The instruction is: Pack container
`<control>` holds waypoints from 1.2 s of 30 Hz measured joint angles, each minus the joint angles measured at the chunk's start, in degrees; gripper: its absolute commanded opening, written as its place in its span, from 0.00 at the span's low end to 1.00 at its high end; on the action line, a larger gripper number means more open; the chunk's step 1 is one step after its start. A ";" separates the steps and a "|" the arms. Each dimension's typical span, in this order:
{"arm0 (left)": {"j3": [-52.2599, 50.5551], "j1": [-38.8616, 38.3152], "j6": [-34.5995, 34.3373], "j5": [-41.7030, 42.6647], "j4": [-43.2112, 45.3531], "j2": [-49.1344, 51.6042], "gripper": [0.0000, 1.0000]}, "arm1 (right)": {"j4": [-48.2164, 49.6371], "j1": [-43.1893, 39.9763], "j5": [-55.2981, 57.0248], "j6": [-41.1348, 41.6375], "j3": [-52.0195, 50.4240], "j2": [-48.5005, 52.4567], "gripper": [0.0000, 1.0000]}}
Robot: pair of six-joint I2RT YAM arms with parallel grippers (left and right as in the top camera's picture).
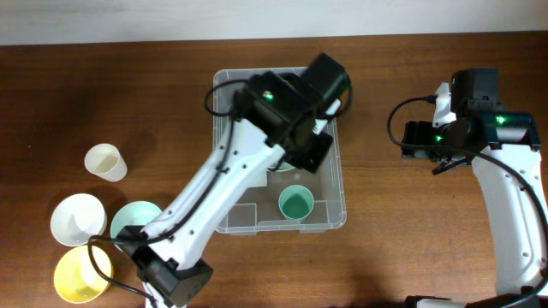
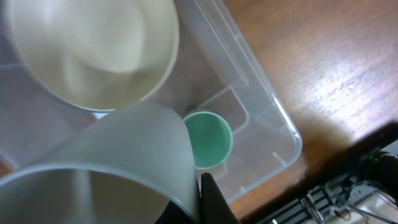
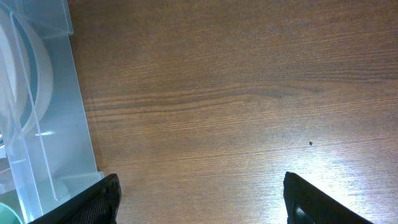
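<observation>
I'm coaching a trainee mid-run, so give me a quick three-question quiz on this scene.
1. True or false: the right gripper is holding a bowl.
2. Which colour is the small cup standing inside the container? A yellow, B green, C red.
3. Fill in: the left gripper holds a pale cup above the ____.
Key: 1 false; 2 B; 3 container.
</observation>
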 measured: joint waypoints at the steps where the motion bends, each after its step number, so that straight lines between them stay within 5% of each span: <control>1: -1.97 -0.33 -0.20 0.81 0.92 0.00 0.00 | 0.00 0.00 0.00 0.02 0.00 0.00 0.79; 14: -22.53 -2.36 -1.49 8.46 9.16 0.11 0.02 | 0.00 0.00 0.00 0.07 -0.02 0.00 0.79; 15: -23.02 -2.36 -1.49 8.61 9.20 0.11 0.16 | 0.00 0.00 0.00 0.04 -0.02 0.00 0.79; 17: -23.30 -2.36 -1.66 8.83 9.40 0.11 0.62 | 0.00 0.00 0.00 0.02 -0.02 0.00 0.79; 19: -23.30 -2.36 -1.51 8.96 9.64 0.11 0.73 | 0.00 0.00 0.00 0.02 -0.02 0.00 0.79; 29: -23.23 -0.07 -1.79 5.68 8.15 -0.31 0.76 | 0.00 0.00 0.00 0.02 -0.02 0.00 0.79; 36: -22.69 19.12 -7.37 -6.67 6.32 -17.73 0.86 | 0.00 0.00 0.20 0.02 -0.02 0.00 0.79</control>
